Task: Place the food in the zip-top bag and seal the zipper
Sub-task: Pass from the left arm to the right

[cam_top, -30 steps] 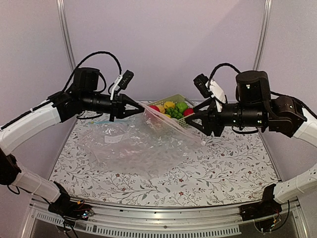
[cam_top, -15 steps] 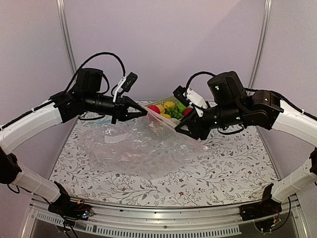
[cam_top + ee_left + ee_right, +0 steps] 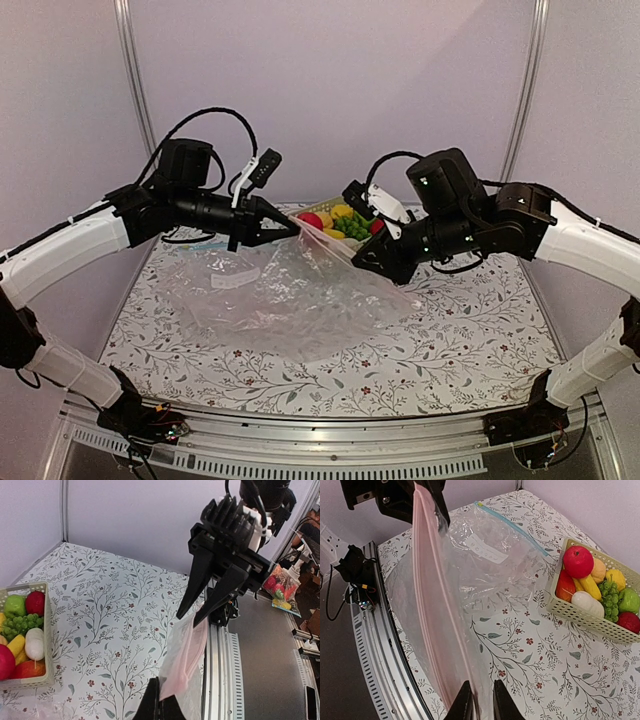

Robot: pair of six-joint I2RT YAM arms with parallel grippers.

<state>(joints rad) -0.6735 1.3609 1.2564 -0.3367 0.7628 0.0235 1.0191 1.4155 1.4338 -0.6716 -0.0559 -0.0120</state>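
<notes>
The zip-top bag point(image 3: 285, 295) hangs by one corner from my left gripper point(image 3: 288, 228), which is shut on it, and the rest drapes on the table. Its zipper point(image 3: 427, 595) slopes down from there as a pink strip. My right gripper point(image 3: 356, 262) straddles the strip partway along. In the right wrist view the jaws point(image 3: 482, 702) stand a narrow gap apart with the bag's film between them. The left wrist view shows the pink strip point(image 3: 187, 650) running from my left gripper point(image 3: 160, 700) to the right fingers point(image 3: 200, 615). The food point(image 3: 343, 222) lies in a basket behind the bag.
The pale green basket point(image 3: 580, 616) holds red, yellow, green and white toy fruit point(image 3: 592, 587) at the back of the table. A second clear bag with a blue strip point(image 3: 512, 525) and a white label lies flat under the lifted one. The metal rail point(image 3: 380, 645) marks the table's near edge.
My right arm has swung left and down onto the bag's pink strip, and its jaws have narrowed around it. The left gripper has kept its hold and hardly moved.
</notes>
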